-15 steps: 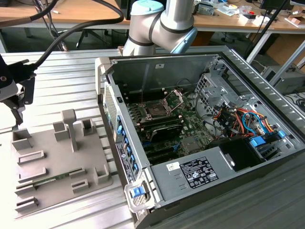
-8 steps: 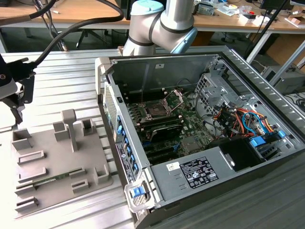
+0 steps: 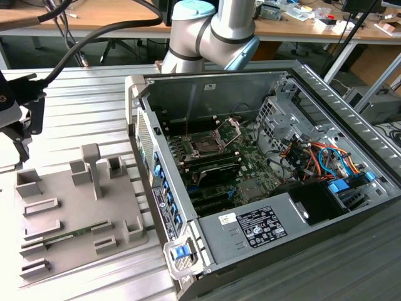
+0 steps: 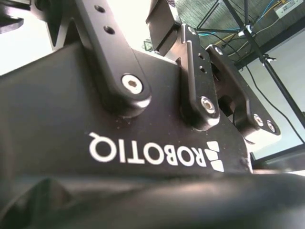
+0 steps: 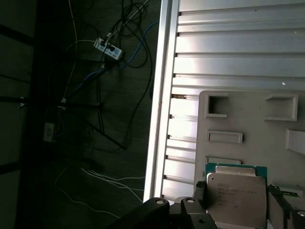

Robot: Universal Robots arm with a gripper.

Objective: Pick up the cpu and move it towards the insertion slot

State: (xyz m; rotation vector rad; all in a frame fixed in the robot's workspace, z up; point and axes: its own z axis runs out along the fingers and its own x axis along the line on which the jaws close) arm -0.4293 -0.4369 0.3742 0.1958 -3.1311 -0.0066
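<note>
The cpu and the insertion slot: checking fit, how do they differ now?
The cpu has a pale silvery top; the insertion slot has a dark centre in a silver frame. The cpu is held in the gripper; the insertion slot sits inside the computer case. Both are square.

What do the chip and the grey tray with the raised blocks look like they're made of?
The chip: a dull silvery metal lid on a green circuit board, which shows at one edge. The tray: probably matte grey plastic, going by its even colour and moulded blocks.
</note>
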